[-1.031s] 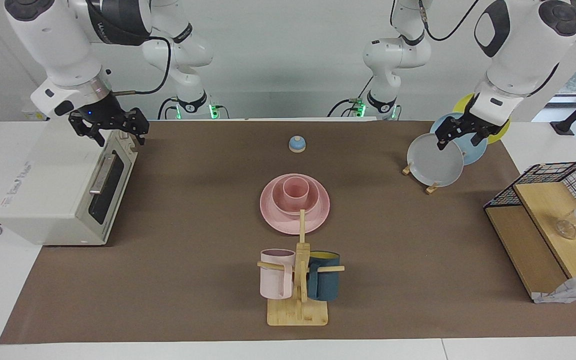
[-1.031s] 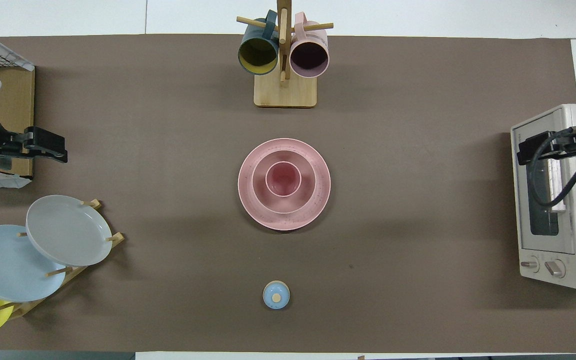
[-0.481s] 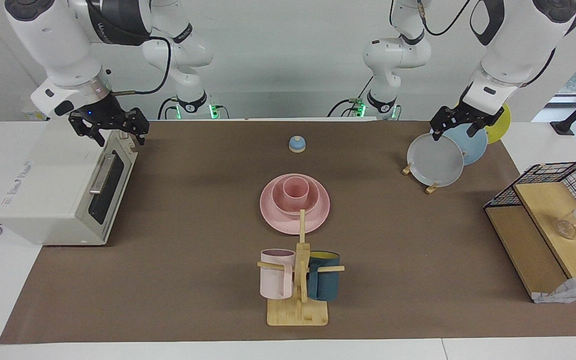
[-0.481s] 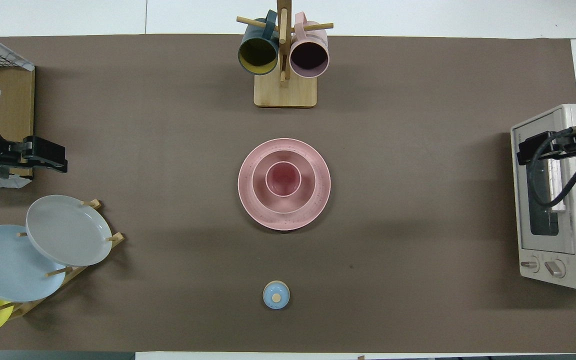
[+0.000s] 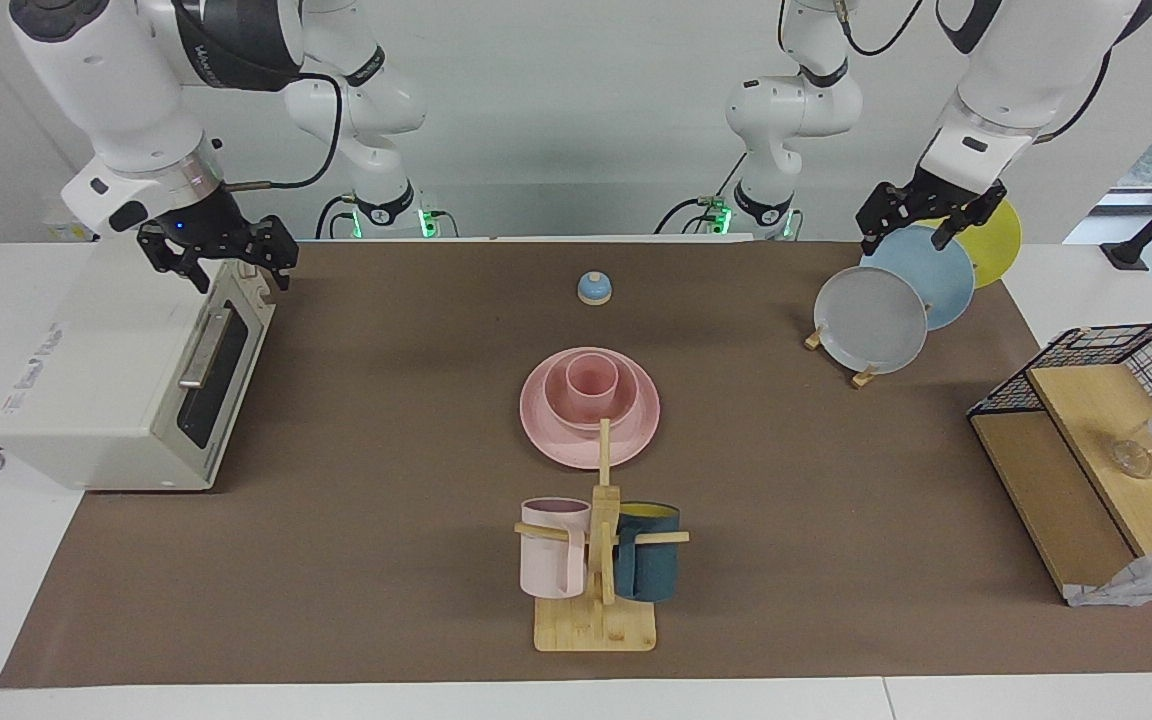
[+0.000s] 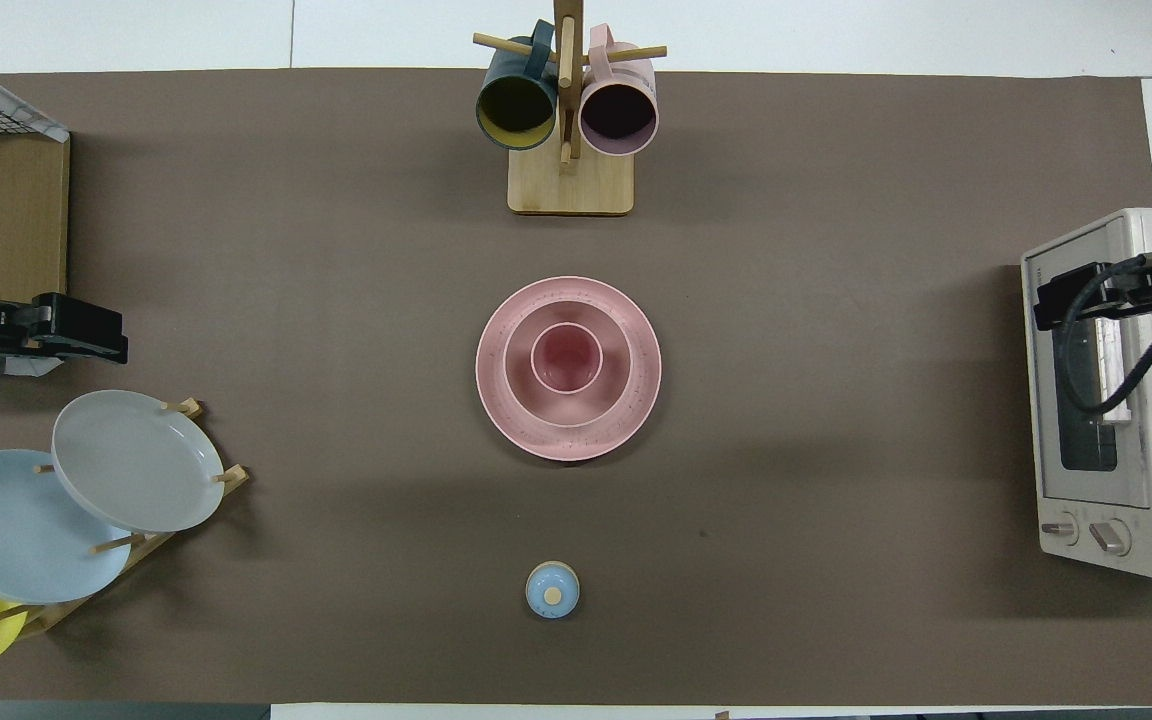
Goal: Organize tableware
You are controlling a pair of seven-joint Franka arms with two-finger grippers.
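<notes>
The pink plate (image 5: pixel 546 437) lies at the middle of the table. The pink bowl (image 5: pixel 556 405) sits on it and the pink cup (image 5: pixel 591 378) stands upright in the bowl. The overhead view shows the same stack: plate (image 6: pixel 501 410), bowl (image 6: pixel 618 385), cup (image 6: pixel 567 360). My left gripper (image 5: pixel 908 230) is open and empty, up in the air over the rack's blue plate (image 5: pixel 936 285); it also shows in the overhead view (image 6: pixel 86 332). My right gripper (image 5: pixel 239 272) is open and empty, waiting over the toaster oven (image 5: pixel 126 370).
A wooden rack near the left arm holds a grey plate (image 5: pixel 871 320), the blue one and a yellow plate (image 5: pixel 1001 240). A mug tree (image 5: pixel 596 560) with two mugs stands farther out than the pink stack. A blue bell (image 5: pixel 593 288) sits nearer the robots. A wire shelf (image 5: pixel 1086 440) stands at the left arm's end.
My left gripper has risen and drawn back from in front of the grey plate to over the blue plate. The right arm and the pink stack have not moved.
</notes>
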